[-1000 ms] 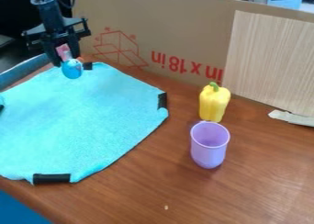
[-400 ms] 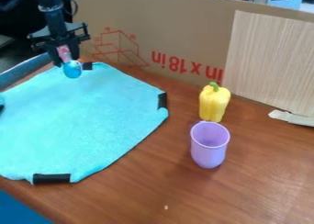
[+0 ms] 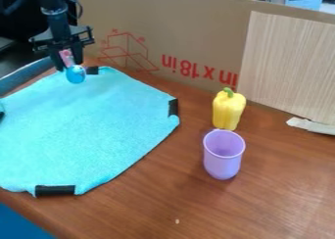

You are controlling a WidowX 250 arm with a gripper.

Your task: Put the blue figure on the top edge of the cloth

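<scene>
I note a yellow bell pepper (image 3: 227, 111) standing just behind an upright purple cup (image 3: 222, 165). Backdrop: brown cardboard (image 3: 203, 32), with a pale wood-grain panel (image 3: 288, 61) at right.

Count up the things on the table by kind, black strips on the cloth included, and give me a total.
Blue figure: 1
Cloth: 1
Yellow pepper: 1
Purple cup: 1
Black strips: 4
Total: 8

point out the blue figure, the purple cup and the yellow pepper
blue figure (image 3: 76, 75): camera view, its round blue lower part
purple cup (image 3: 222, 164): camera view, front of its outer wall
yellow pepper (image 3: 227, 111): camera view, middle of its body
</scene>
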